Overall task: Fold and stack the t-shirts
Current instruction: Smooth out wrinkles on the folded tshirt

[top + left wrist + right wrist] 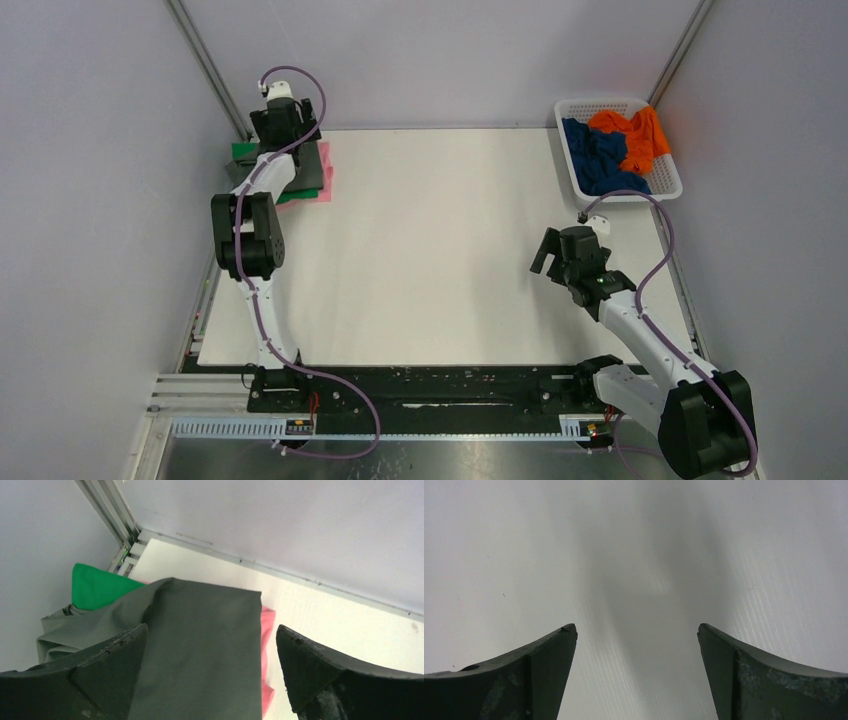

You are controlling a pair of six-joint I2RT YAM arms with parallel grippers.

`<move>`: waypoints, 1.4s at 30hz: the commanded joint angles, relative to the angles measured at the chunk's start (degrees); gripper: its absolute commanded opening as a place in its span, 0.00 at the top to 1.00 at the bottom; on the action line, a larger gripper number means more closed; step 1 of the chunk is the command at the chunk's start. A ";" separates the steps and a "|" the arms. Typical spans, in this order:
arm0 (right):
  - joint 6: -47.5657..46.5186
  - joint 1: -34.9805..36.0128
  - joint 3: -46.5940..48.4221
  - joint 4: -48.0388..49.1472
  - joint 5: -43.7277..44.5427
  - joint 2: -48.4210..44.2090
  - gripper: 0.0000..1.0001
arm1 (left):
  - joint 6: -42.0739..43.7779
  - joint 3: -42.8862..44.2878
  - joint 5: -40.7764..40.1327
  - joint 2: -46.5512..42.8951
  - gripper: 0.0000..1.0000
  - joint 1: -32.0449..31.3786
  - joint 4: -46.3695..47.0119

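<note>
**Across the worktop from the basket: three shirts stacked, both sets of fingers wide**

Opposite the white lattice basket, at the other back corner of the worktop, the dark grey t-shirt lies folded on top of the pink t-shirt and the green t-shirt. Left fingers hang over the grey cloth, spread wide, gripping nothing. Inside the basket lie the orange t-shirt and the navy blue t-shirt, both crumpled. Right fingers are near the basket's front side, over bare worktop, spread wide and empty.
</note>
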 commanded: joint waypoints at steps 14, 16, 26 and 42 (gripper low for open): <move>-1.69 -0.18 0.71 0.61 3.07 -0.30 0.01 | -3.95 20.71 13.89 13.34 0.01 5.29 -20.11; -1.88 -0.19 0.91 0.35 3.46 -0.47 0.01 | -3.97 22.29 13.75 14.22 0.01 6.01 -21.00; -1.82 -0.19 2.94 -3.06 4.36 -1.80 0.02 | 1.39 28.89 0.61 18.91 0.01 6.39 -10.68; -0.96 -0.19 3.11 -8.05 7.07 -10.35 0.01 | 2.66 23.67 -3.60 16.19 0.01 6.04 1.14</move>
